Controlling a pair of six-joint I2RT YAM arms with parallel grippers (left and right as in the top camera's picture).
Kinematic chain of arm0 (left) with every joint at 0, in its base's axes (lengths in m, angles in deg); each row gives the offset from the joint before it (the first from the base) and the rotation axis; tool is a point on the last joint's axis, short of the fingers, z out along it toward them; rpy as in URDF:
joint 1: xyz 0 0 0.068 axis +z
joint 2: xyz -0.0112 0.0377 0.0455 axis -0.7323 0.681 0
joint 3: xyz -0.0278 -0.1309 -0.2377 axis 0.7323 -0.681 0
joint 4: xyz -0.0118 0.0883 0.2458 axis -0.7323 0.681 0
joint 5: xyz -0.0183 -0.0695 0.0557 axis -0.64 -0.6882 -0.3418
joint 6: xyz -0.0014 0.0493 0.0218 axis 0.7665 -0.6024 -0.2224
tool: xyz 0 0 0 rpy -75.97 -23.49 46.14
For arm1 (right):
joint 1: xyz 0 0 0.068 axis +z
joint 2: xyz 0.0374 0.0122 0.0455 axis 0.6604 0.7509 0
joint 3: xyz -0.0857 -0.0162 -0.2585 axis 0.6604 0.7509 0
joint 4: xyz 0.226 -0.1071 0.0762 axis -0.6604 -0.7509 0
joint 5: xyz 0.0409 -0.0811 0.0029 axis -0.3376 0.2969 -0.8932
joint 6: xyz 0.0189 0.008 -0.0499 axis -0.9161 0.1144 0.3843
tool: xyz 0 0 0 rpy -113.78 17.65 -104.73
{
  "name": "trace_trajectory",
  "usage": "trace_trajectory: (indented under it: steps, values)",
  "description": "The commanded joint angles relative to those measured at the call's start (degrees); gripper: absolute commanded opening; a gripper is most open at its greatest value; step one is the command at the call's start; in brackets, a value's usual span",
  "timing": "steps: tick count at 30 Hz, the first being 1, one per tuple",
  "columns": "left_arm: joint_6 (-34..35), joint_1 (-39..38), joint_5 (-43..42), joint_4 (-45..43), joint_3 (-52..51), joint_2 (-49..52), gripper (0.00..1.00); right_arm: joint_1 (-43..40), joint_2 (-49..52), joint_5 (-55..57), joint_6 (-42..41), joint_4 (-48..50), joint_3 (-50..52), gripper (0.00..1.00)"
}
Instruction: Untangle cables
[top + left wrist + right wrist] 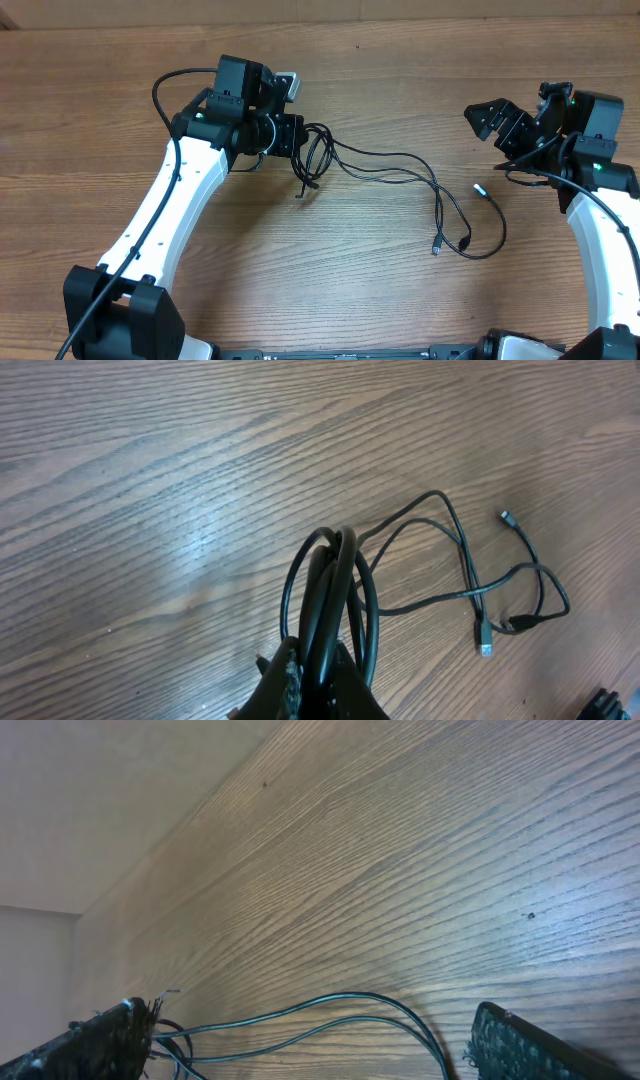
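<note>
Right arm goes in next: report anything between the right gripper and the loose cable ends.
Nothing visible: only bare table separates the open right gripper from the cables. The left gripper grips their loops.

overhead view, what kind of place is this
Probably a robotics test bench: a wood-grain table, two white robot arms reaching over it, and thin black cables between them.

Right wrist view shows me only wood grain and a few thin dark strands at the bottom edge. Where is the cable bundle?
Observer: At the other arm: the looped cables sit in the left pincer.
Operator: Gripped, or just touching?
Observer: Gripped; that pincer is shut on them.
Operator: And loose ends?
Observer: Strands trail across the table towards your side, one ending in a plug.
</note>
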State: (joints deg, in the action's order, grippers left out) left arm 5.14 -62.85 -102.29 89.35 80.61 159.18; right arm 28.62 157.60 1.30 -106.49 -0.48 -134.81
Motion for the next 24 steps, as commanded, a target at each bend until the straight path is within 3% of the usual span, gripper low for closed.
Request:
trace_trajectory:
  steps: [1,10,13,16,22,24]
  values:
    - [-1.46,-0.39,-2.21,-0.22,1.07,0.48,0.04,0.11,-1.53,-0.11,-0.7,0.72,-0.46,1.0]
    - [-3.89,0.04,-3.41,0.02,1.16,0.48,0.04,0.22,-1.55,-4.0,-1.7,1.64,-0.46,1.0]
    - [-7.45,2.01,-12.26,0.81,1.18,0.48,0.04,0.92,-1.53,-9.97,-0.39,5.35,-0.46,1.0]
    - [-7.52,5.05,-20.37,1.79,1.2,0.48,0.04,6.1,-1.42,-19.15,13.49,7.82,-0.46,1.0]
    - [-7.52,11.5,-32.74,3.26,1.2,0.48,0.04,18.43,1.22,-15.26,27.21,7.34,-0.39,1.0]
    - [-7.52,13.27,-36.33,3.3,1.2,0.48,0.04,22.23,2.69,-15.26,33.73,7.34,-0.39,0.91]
